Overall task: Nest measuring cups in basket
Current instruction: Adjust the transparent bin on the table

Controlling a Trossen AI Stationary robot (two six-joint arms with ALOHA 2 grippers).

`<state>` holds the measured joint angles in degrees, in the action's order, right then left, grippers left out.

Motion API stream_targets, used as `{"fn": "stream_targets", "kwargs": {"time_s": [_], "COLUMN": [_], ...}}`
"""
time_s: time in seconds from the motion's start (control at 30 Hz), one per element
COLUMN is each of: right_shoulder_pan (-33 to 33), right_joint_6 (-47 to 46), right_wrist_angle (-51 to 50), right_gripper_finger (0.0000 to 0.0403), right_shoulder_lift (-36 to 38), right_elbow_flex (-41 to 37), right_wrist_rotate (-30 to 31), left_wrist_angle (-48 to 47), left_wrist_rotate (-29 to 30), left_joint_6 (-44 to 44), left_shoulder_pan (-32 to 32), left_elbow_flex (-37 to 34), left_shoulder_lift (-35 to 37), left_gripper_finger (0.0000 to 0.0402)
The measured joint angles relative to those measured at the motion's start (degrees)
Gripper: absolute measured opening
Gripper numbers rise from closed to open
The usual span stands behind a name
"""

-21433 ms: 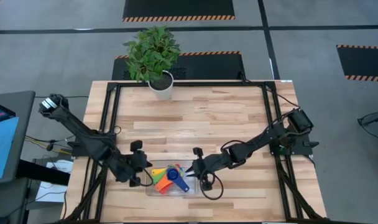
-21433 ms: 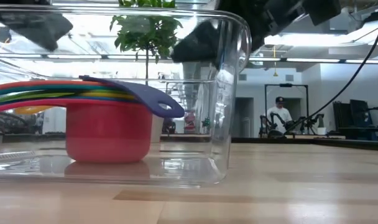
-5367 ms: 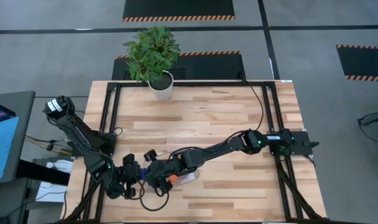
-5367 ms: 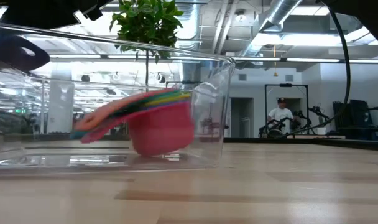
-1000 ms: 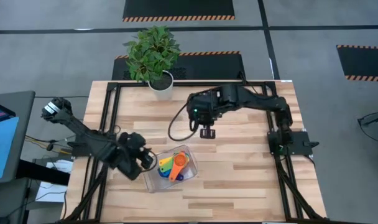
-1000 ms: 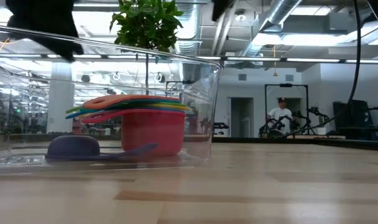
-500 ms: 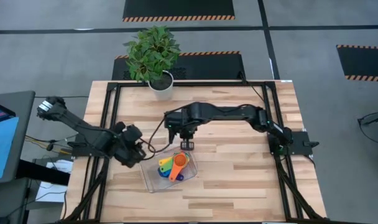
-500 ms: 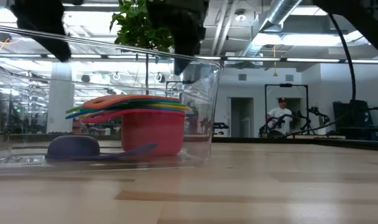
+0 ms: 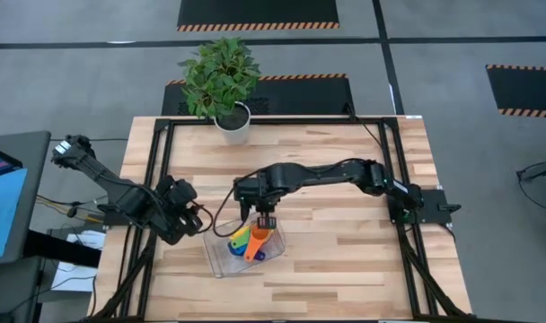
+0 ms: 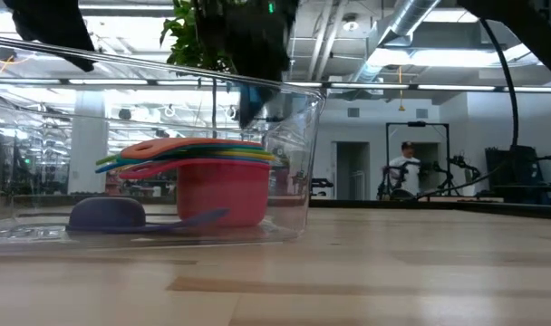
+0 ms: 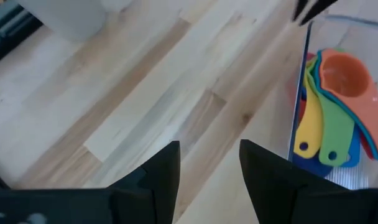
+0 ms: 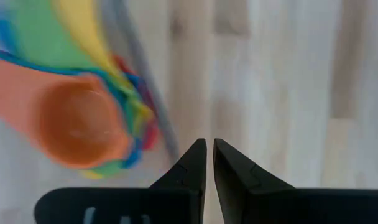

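Note:
The clear basket (image 9: 221,266) stands near the table's front, left of centre. In it sits a nested stack of measuring cups (image 9: 252,238), red at the bottom (image 10: 223,186) and orange on top (image 12: 83,118). A dark blue cup (image 10: 108,213) lies bowl down on the basket's floor beside the stack. My right gripper (image 9: 265,222) hangs shut above the basket's far right rim and holds nothing. My left gripper (image 9: 199,220) is open over bare table, left of the basket (image 11: 299,93), with nothing between its fingers.
A potted plant (image 9: 233,121) stands at the table's far edge. The black frame rails (image 9: 161,170) run along the table's sides. Bare wood lies to the right of and beyond the basket. In the low view a person (image 10: 404,167) sits far off in the room.
My right gripper has moved from the right side of the basket and now hangs over its far right rim. My left gripper has drawn back from the basket toward the table's left edge, rising a little. The basket has shifted and turned, and the dark blue cup has gone from the top of the stack to the basket's floor.

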<state>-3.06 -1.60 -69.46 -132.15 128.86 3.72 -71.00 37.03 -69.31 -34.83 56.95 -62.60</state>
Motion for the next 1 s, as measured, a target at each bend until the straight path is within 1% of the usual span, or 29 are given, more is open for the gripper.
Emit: {"fn": "stream_targets", "kwargs": {"time_s": [0.07,0.23,0.67,0.7,0.83,1.0], "right_shoulder_pan": [0.6,1.5,-2.4,-2.7,-2.2,-0.4], "right_joint_6": [0.3,0.6,-3.1,-3.4,-3.8,-5.0], "right_wrist_angle": [0.6,1.4,0.9,0.8,2.3,3.0], "right_gripper_finger": [0.0054,0.0054,0.0054,0.0054,0.0054,0.0054], "right_shoulder_lift": [0.1,-0.1,-0.3,-0.3,-0.3,0.2], "right_elbow_flex": [0.1,0.1,0.2,0.2,0.2,0.2], "right_wrist_rotate": [1.6,1.3,0.7,0.9,5.2,6.0], "left_wrist_angle": [0.0,0.0,0.0,0.0,-0.1,-0.1], "left_wrist_rotate": [0.5,0.5,0.4,0.4,0.4,0.3], "left_joint_6": [0.0,-0.4,3.1,3.3,3.8,5.7], "left_shoulder_pan": [0.0,0.1,0.1,0.1,0.1,0.1], "left_elbow_flex": [0.0,0.0,0.0,0.0,0.0,0.0], "left_shoulder_lift": [0.0,0.0,0.0,0.0,0.0,0.0], "left_gripper_finger": [0.0155,0.0155,0.0155,0.0155,0.0155,0.0155]}}
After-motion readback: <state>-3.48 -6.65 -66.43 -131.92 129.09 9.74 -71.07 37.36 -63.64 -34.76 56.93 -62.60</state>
